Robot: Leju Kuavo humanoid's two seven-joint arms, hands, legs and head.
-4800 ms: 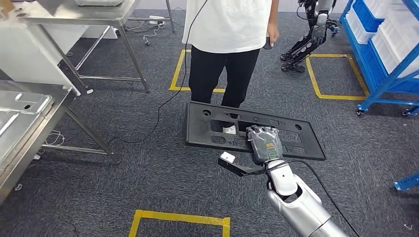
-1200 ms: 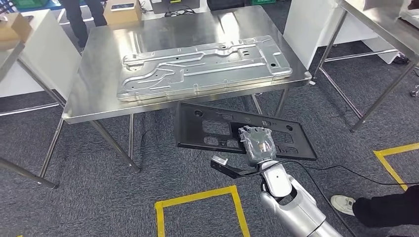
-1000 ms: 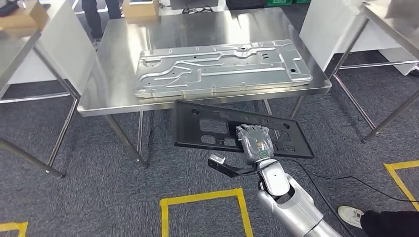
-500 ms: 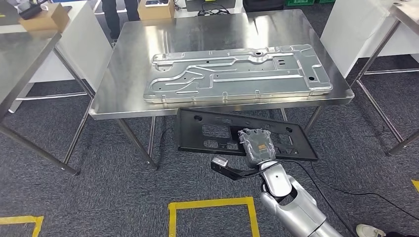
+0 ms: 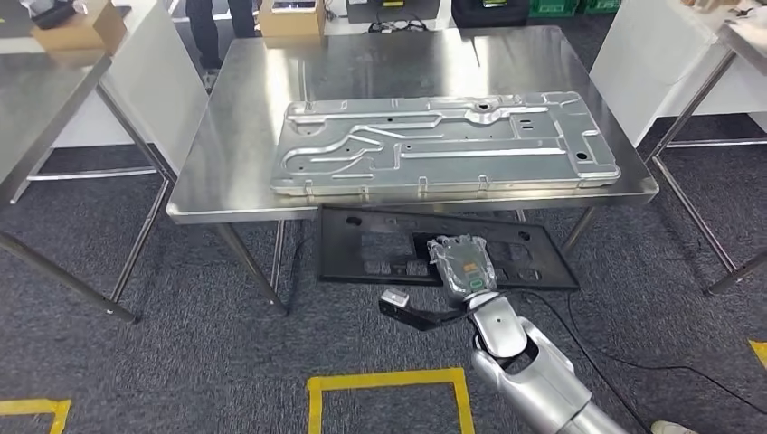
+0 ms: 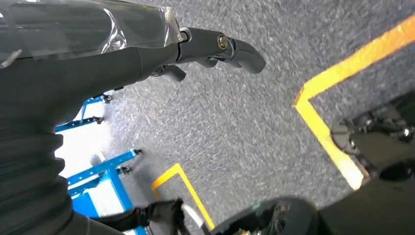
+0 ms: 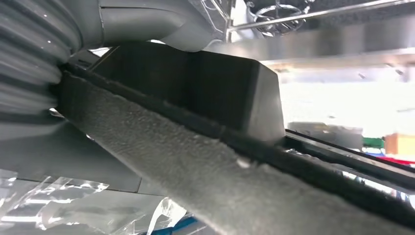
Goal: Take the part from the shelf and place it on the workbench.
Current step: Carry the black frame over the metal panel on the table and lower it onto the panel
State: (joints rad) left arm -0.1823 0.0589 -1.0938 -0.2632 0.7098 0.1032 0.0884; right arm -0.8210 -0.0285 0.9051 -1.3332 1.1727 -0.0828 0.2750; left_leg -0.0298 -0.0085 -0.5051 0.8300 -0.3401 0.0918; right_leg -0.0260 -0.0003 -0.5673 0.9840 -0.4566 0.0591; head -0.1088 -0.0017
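The right hand (image 5: 464,265) grips the black plastic part (image 5: 389,246), a long flat panel with rectangular cut-outs, near the middle of its near long edge; the fingers wrap over that edge and the panel extends to both sides of them and away from them. In the right wrist view the thumb (image 7: 147,22) and the ribbed cover bear directly against the part's dark ridge. The part is held roughly level, below the height of the workbench (image 5: 226,145), and its far edge lies under the workbench's near rim; it is not resting on the top. Beyond the fingers, on the stainless-steel top, lies a large stamped metal panel (image 5: 443,140) with pressed ribs and holes, set lengthwise along the near side of the surface. At the far edge of the workbench stands a cardboard box (image 5: 291,18). The left hand (image 6: 215,46) hangs over the floor with its dark fingers curled inward and nothing visible in them. The floor is dark grey carpet (image 5: 208,362) marked with yellow tape rectangles (image 5: 389,378). A second steel table (image 5: 45,108) stands to the left of the workbench, and a white partition (image 5: 633,54) to its right.
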